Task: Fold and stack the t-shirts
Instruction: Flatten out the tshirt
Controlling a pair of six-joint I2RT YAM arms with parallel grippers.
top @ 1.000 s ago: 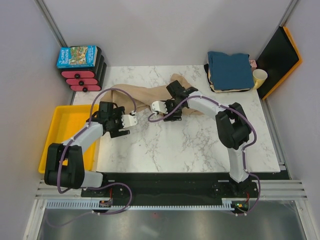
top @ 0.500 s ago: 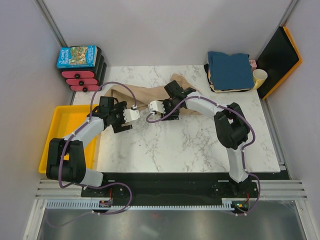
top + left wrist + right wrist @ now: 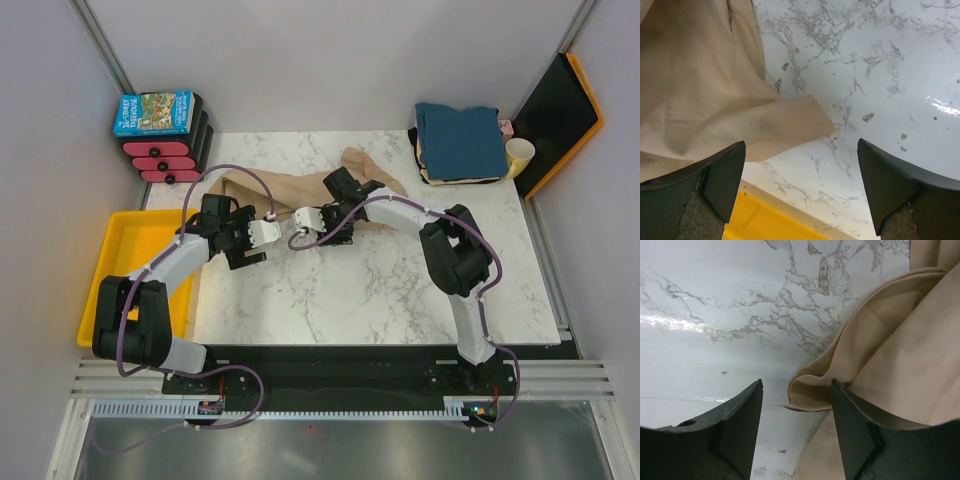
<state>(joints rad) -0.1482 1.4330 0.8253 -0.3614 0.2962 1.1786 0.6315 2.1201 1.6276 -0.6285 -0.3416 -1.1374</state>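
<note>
The left gripper, jaws wide apart, hovers low over the table with the sleeve of the tan shirt lying between its fingers, seemingly placed to pinch the cuff. The right gripper, jaws partly apart, brackets a rounded fold at the shirt's near edge without clamping it. The shirt lies crumpled across the far middle, probably to be pulled flat between both arms. A folded stack, teal on top, sits far right
</note>
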